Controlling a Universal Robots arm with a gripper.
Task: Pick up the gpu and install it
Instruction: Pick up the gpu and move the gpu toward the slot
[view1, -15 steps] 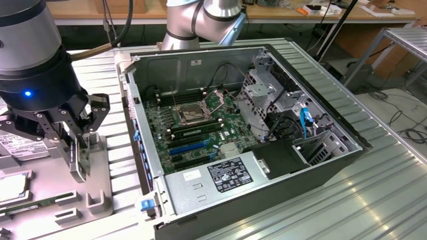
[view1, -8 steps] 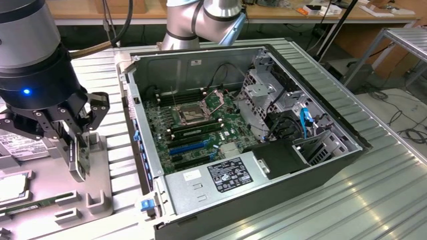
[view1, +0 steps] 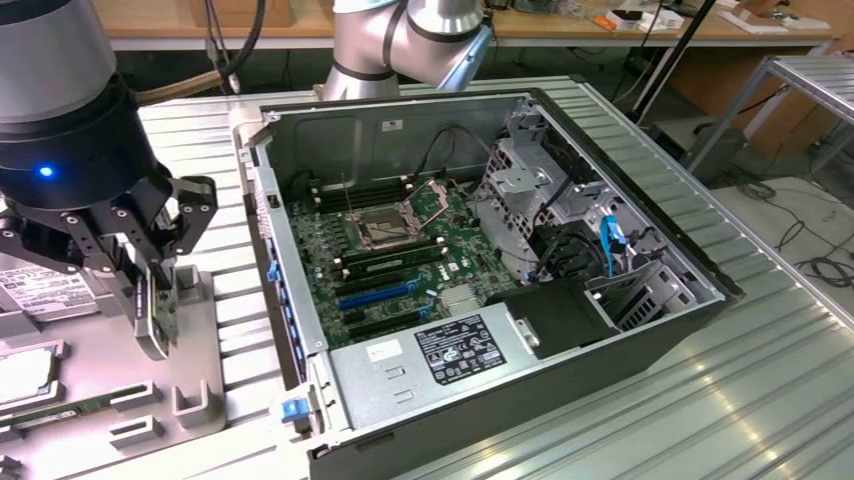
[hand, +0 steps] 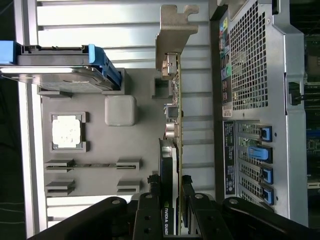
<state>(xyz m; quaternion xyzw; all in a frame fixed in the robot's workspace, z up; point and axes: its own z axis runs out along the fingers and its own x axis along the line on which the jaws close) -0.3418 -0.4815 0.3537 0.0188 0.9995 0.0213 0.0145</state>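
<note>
The gpu (hand: 176, 107) is seen edge-on in the wrist view: a thin green board with a black face and a silver end bracket (hand: 173, 30). My gripper (hand: 169, 195) is shut on it, one black finger (hand: 149, 200) on each side of the card. In the exterior view my gripper (view1: 150, 300) stands at the exterior view's left over the grey parts tray (view1: 200, 330), with the gpu (view1: 158, 328) upright between its fingers. Whether the card still rests in its tray holder I cannot tell. The open computer case (view1: 641, 190) lies beside the tray, its motherboard (view1: 387, 250) exposed.
On the tray are a hard drive (hand: 60, 75) in a blue carrier, a square processor chip (hand: 66, 131), and a green memory stick (view1: 67, 408). Blue expansion slots (view1: 374, 295) sit on the motherboard. The case's perforated rear wall (hand: 250, 75) is close to the card. The arm's base (view1: 400, 40) stands behind the case.
</note>
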